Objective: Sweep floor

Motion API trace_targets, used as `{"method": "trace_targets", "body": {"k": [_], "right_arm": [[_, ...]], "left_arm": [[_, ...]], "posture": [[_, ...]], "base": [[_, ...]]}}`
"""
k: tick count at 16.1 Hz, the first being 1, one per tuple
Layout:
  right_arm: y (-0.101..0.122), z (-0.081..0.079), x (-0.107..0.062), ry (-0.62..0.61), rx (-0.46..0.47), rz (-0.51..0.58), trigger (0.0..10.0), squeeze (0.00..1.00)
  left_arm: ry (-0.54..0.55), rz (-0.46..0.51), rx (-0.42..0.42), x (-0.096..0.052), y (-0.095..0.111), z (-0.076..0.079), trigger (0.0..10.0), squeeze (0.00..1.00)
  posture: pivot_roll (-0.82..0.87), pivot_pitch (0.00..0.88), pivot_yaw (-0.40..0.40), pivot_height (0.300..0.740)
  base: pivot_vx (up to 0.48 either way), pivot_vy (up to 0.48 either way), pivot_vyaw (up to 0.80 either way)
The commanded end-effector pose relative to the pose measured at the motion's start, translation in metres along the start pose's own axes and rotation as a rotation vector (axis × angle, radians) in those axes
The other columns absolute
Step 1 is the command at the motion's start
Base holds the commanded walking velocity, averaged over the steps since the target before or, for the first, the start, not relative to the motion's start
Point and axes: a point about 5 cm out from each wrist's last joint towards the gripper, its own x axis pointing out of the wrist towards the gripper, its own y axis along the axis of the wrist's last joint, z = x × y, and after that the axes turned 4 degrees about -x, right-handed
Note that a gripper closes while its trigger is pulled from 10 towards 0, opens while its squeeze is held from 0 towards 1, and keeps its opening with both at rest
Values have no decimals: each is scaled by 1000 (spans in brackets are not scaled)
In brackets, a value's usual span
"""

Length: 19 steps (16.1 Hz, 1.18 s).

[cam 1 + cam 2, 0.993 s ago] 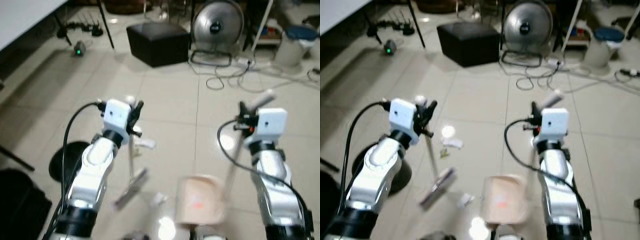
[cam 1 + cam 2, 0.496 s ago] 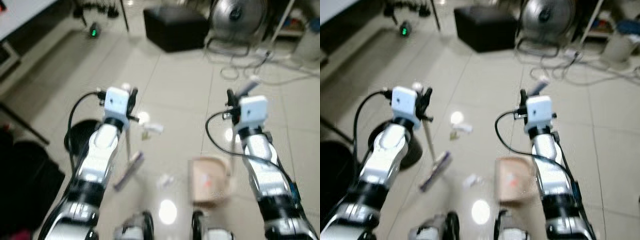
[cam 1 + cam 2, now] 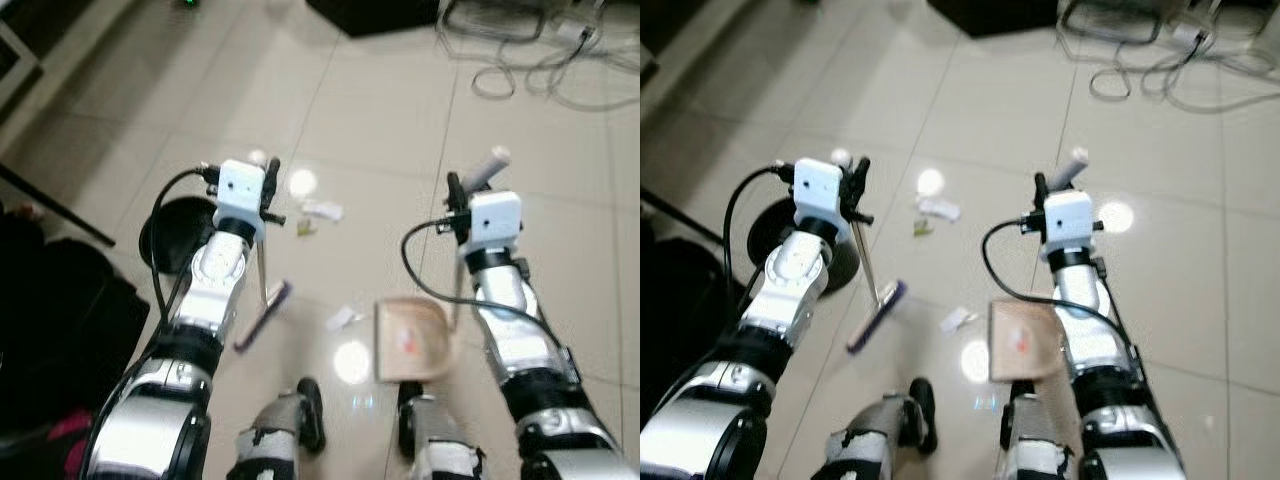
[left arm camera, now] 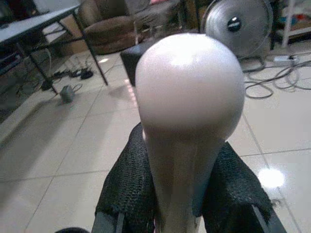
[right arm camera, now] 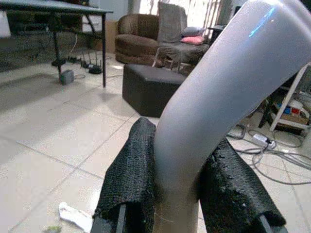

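Camera tilted down; broom (image 3: 262, 300), dustpan (image 3: 410, 340) moved nearer the feet.

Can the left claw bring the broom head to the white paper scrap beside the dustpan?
Probably yes. The left claw grips the broom handle, and bare floor lies between its head and the paper scrap near the dustpan.

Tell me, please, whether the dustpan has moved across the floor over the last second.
Yes: the dustpan still lies just right of the white paper scrap, but it has moved a little toward the feet.
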Motion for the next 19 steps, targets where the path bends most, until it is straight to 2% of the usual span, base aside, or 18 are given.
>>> {"method": "trace_targets", "body": {"k": [1,2,4,7,9,13,15,18,19], "right_arm": [[-3,-8,-5,22,0,4,10000,0],[-3,-18,-10,39,4,19,10000,0],[-2,-24,-13,40,5,34,10000,0],[2,-41,-14,29,38,62,10000,0],[4,-55,-15,46,60,55,10000,0],[1,-61,-13,26,89,12,10000,0],[-1,-59,-11,11,99,-4,10000,0],[-3,-51,-6,-15,106,-18,10000,0],[-4,-48,-5,-12,103,-18,10000,0]], "left_arm": [[17,8,3,-1,-2,-2,10000,0],[18,18,-4,0,-2,1,10000,0],[22,27,-19,1,-2,4,10000,0],[48,57,-113,7,1,16,10000,0],[25,80,-219,11,6,35,10000,0],[-48,138,-406,12,19,68,10000,0],[-46,188,-456,12,27,67,10000,0],[-18,322,-510,16,55,44,10000,0],[-33,364,-488,17,65,35,10000,0]], "posture": [[94,406,160,740],[94,422,166,740],[95,431,167,740],[84,441,165,740],[76,437,163,740],[69,417,153,740],[60,391,149,740],[48,345,132,740],[48,328,123,740]], "base": [[0,0,0],[0,0,0],[0,0,0],[0,0,0],[0,0,0],[0,0,0],[0,0,0],[0,0,0],[0,0,0]]}}
